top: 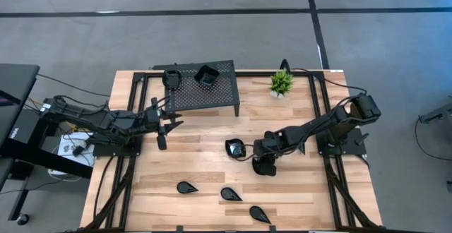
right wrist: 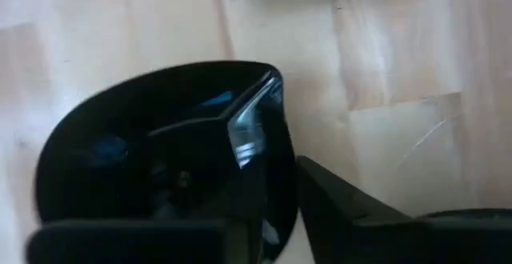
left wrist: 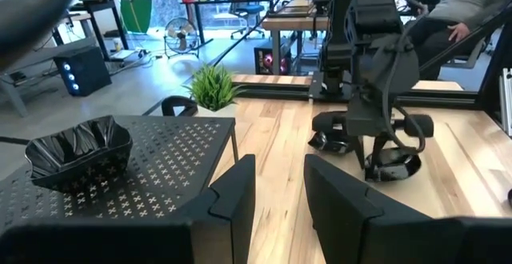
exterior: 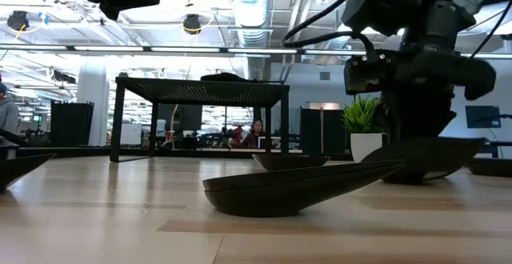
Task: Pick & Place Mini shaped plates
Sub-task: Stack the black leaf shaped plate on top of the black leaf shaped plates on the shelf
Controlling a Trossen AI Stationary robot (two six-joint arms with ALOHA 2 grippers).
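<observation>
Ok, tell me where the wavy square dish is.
In the high view the wavy square dish sits on top of the black perforated stand, near its back edge at the table's far side, with a rounder dish on its left.

Wavy-edged plate (left wrist: pixel 78 154) on perforated stand (left wrist: pixel 172 164)

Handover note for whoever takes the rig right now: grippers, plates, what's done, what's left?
Right gripper: down at the table's middle, fingers astride the rim of a roundish plate; firm grip not confirmed.
Left gripper: open, empty, waiting beside the perforated stand.
Done: two plates on the stand, a wavy square and a roundish one.
Left: another roundish plate beside the right gripper, plus three teardrop plates along the near edge.
</observation>
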